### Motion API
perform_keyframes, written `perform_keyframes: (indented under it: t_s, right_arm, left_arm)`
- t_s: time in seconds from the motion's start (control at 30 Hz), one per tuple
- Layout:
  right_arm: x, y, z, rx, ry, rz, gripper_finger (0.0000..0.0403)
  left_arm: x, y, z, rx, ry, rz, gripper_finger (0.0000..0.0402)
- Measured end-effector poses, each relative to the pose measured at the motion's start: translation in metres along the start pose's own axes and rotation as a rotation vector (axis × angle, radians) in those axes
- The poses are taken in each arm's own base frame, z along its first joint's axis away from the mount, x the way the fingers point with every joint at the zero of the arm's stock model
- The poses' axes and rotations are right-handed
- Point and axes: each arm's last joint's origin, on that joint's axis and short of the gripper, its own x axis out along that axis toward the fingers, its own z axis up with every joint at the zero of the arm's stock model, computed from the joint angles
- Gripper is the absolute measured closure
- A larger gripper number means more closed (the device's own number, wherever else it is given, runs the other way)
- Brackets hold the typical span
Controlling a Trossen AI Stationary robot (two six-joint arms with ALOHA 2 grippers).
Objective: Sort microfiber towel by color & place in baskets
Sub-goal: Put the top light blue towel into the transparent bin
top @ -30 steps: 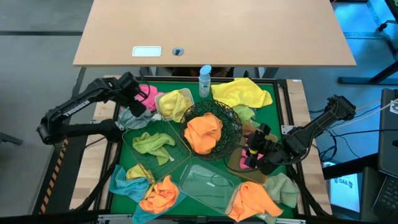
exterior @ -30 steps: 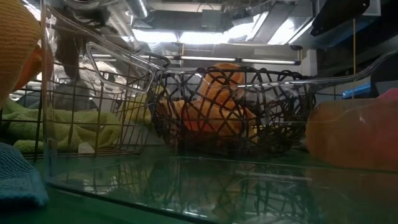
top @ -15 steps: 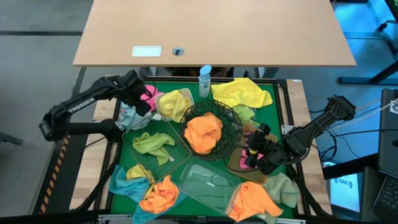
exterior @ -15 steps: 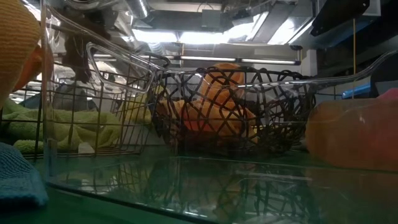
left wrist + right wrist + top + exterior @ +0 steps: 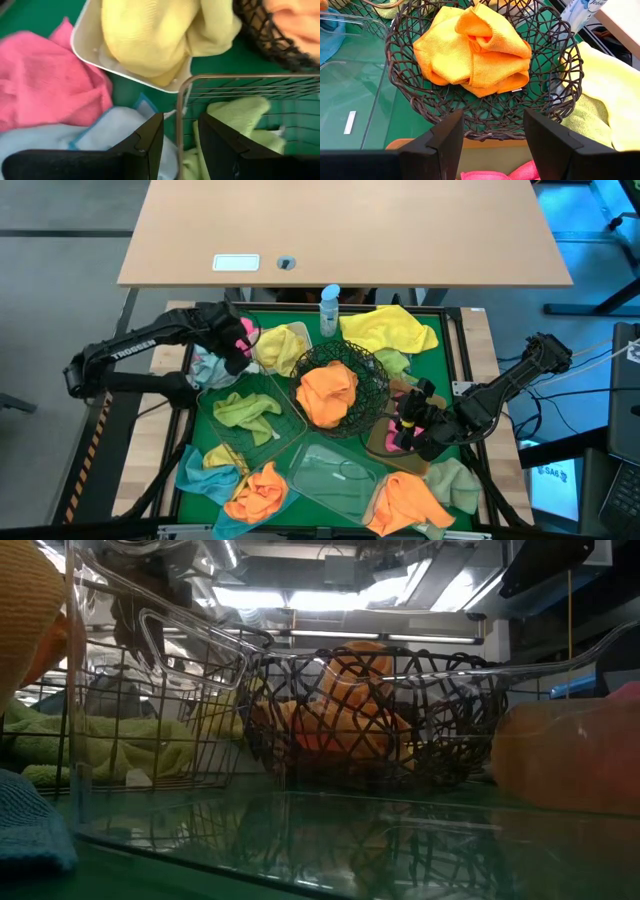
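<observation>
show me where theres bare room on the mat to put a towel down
Little bare mat: a strip between the wire basket and the blue towel, and a patch by the spray bottle. The clear tray holds no towel. Crowded around the black bowl, the white tub and the front right corner.

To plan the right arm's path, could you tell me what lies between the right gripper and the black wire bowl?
Only the tan tray's rim and a pink towel, per the right wrist view.
</observation>
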Motion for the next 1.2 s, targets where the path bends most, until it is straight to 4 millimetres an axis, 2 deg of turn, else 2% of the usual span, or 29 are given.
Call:
perform_keyframes:
  t_s: [0.13,0.37,0.57,0.7,0.97,1.07,1.2]
  right_arm:
    - [0.000,0.000,0.000,0.000,0.000,0.000,0.0201]
    - [0.000,0.000,0.000,0.000,0.007,0.007,0.0201]
    - [0.000,0.000,0.000,0.000,0.007,0.007,0.0201]
    - [0.000,0.000,0.000,0.000,0.008,0.007,0.0201]
    - [0.000,0.000,0.000,0.000,0.008,0.007,0.0201]
    - [0.000,0.000,0.000,0.000,0.008,0.007,0.0201]
    - [0.000,0.000,0.000,0.000,0.008,0.007,0.0201]
  left_arm:
    - [0.000,-0.005,-0.001,0.068,0.001,0.016,0.0286]
    - [0.000,-0.001,-0.009,0.038,0.073,0.117,0.0286]
    - [-0.001,0.000,-0.017,0.060,0.152,0.122,0.0286]
    - [0.009,0.002,-0.021,0.113,0.169,0.118,0.0286]
    - [0.034,0.007,-0.038,0.114,0.250,0.113,0.0287]
    - [0.038,0.008,-0.042,0.112,0.269,0.111,0.0300]
    - [0.041,0.009,-0.044,0.111,0.274,0.111,0.0346]
